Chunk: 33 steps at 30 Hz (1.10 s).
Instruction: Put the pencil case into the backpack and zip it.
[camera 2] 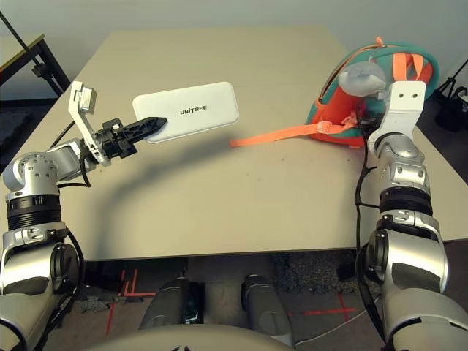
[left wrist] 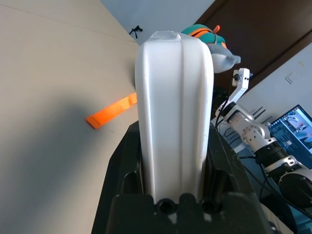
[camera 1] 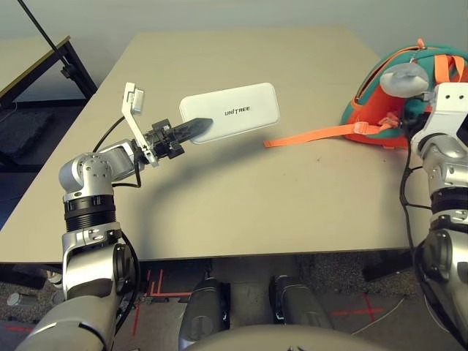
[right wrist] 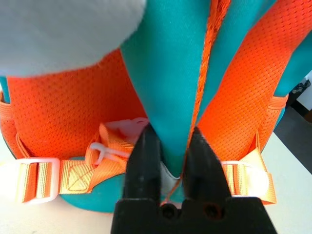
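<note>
We see the left gripper (camera 1: 196, 128) clamping the stiff, light-looking pencil case (camera 1: 232, 112) upper left, while the right gripper (right wrist: 169, 146) pinches the soft backpack (camera 2: 380, 88) fabric.

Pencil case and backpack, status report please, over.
Left gripper shut on pencil case, held above the table. Right gripper pinching the backpack fabric. Loose orange strap trailing between them.

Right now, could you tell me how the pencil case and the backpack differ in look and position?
The pencil case is flat, white and smooth; the backpack is bulky, teal and orange. The case is held off the table by the left gripper; the backpack rests on the table, the right gripper pinching a teal fold. Both are gripped.
</note>
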{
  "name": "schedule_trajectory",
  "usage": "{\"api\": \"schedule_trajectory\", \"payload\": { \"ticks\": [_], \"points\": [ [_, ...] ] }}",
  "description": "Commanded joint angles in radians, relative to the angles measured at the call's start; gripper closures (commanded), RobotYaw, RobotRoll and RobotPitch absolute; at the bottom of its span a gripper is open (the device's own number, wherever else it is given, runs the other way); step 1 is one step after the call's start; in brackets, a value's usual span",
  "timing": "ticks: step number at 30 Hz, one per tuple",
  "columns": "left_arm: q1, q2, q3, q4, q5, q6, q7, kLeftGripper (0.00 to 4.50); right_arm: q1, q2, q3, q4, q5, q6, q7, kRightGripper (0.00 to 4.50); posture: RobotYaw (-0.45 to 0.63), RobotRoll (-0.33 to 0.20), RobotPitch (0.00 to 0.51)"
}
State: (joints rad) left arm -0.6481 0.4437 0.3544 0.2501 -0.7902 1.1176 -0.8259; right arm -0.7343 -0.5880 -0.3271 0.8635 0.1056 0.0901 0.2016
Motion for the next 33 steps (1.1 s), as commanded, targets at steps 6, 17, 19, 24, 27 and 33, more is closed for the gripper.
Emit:
{"api": "schedule_trajectory", "payload": {
  "ticks": [6, 17, 19, 24, 27, 33],
  "points": [
    [-0.02, 0.018, -0.008, 0.01, -0.012, -0.02, -0.012, 3.09, 0.017, 0.002, -0.012, -0.066, 0.054, -0.053, 0.058, 4.28, -0.13, 0.0, 0.045],
    [-0.053, 0.054, -0.031, 0.141, 0.025, -0.095, -0.042, 3.09, 0.084, 0.004, 0.002, -0.341, 0.105, -0.086, 0.174, 4.28, -0.14, 0.0, 0.04],
    [-0.059, 0.058, -0.037, 0.156, 0.03, -0.107, -0.047, 3.09, 0.108, 0.006, 0.003, -0.408, 0.12, -0.068, 0.196, 4.28, -0.15, 0.0, 0.039],
    [-0.075, 0.064, -0.046, 0.191, 0.043, -0.13, -0.058, 3.09, 0.191, 0.013, -0.002, -0.604, 0.168, -0.015, 0.238, 4.28, -0.15, 0.0, 0.037],
    [-0.084, 0.067, -0.052, 0.21, 0.052, -0.142, -0.068, 3.09, 0.24, 0.017, -0.006, -0.734, 0.223, 0.04, 0.274, 4.28, -0.16, 0.0, 0.037],
    [-0.11, 0.071, -0.067, 0.249, 0.067, -0.16, -0.083, 3.09, 0.315, -0.002, -0.021, -0.939, 0.297, 0.148, 0.307, 4.28, -0.19, 0.0, 0.041]
  ]
}}
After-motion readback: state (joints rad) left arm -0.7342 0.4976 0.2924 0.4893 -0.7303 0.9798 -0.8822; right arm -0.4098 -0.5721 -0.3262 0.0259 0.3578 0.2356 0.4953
